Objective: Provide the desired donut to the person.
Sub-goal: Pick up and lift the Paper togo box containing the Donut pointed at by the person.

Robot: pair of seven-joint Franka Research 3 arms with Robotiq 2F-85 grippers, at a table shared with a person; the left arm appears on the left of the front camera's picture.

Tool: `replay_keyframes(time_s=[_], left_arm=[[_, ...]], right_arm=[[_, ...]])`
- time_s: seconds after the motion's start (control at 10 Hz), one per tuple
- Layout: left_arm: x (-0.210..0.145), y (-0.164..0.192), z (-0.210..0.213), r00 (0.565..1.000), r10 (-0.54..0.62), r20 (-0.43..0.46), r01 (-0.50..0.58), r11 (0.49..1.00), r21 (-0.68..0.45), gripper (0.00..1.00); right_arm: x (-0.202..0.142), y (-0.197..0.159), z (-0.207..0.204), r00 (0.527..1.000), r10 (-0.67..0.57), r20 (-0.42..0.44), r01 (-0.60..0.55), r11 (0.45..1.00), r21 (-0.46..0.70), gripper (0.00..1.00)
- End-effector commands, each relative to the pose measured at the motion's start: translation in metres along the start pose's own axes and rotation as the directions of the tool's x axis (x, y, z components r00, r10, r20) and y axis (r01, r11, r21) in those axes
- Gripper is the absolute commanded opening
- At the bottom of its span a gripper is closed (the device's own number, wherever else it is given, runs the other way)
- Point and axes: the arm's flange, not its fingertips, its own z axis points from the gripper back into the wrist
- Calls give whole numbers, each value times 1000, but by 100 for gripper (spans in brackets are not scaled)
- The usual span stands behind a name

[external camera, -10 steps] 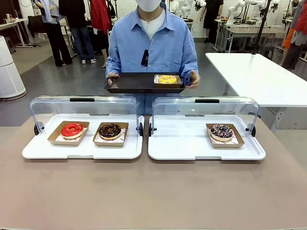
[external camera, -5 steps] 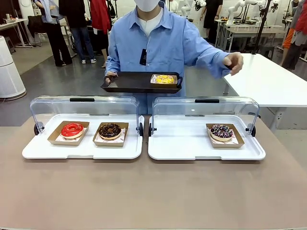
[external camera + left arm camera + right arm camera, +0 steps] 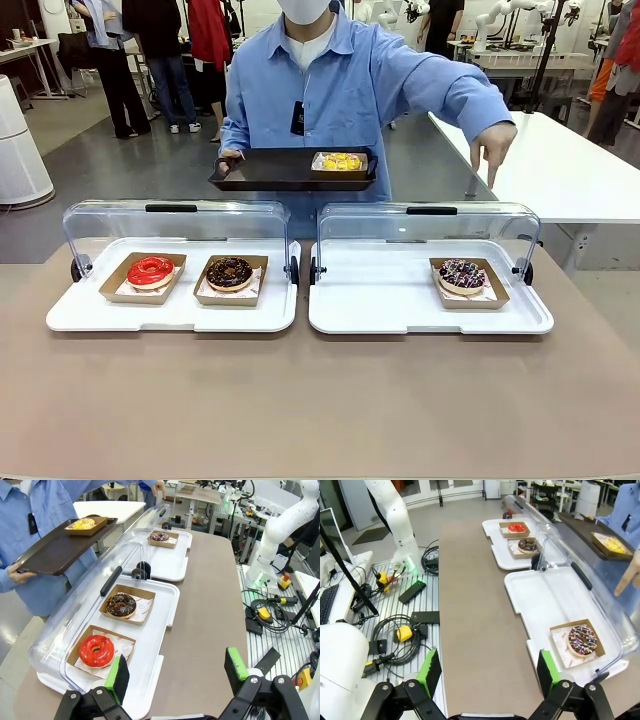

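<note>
1. Meanwhile, the person was seen at the far side of the table, with one arm stretched out further than half a second before.
2. The pointing hand had been gripping the dark tray a second earlier. Half a second earlier it had been lifted out to the side. It was now turned downward, with its forefinger aimed toward the sprinkled donut.
3. The dark tray was held by the other hand alone and had been shifted slightly toward picture left. The yellow donut was carried on it as before.
4. The sprinkled donut was found unmoved in its cardboard dish, at the right end of the right tray and in front of the open clear lid.
5. The red donut and the chocolate donut were left unmoved, side by side on the left tray.
6. The left gripper was shown spread wide with nothing between its pads. It was held high and back, short of the left tray and well apart from the red donut.
7. The right gripper was likewise spread wide and empty, well apart from the sprinkled donut. In the right wrist view, the pointing hand was seen beyond the lid.
</note>
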Motion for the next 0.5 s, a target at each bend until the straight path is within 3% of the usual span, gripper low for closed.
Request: replay_keyframes(time_s=[0.0,0.4], left_arm=[[-1,-1,0,1000,-24,18,24,1000,0,100],[-1,-1,0,1000,-24,18,24,1000,0,100]], right_arm=[[0,0,0,1000,7,2,-7,1000,2,100],[0,0,0,1000,7,2,-7,1000,2,100]])
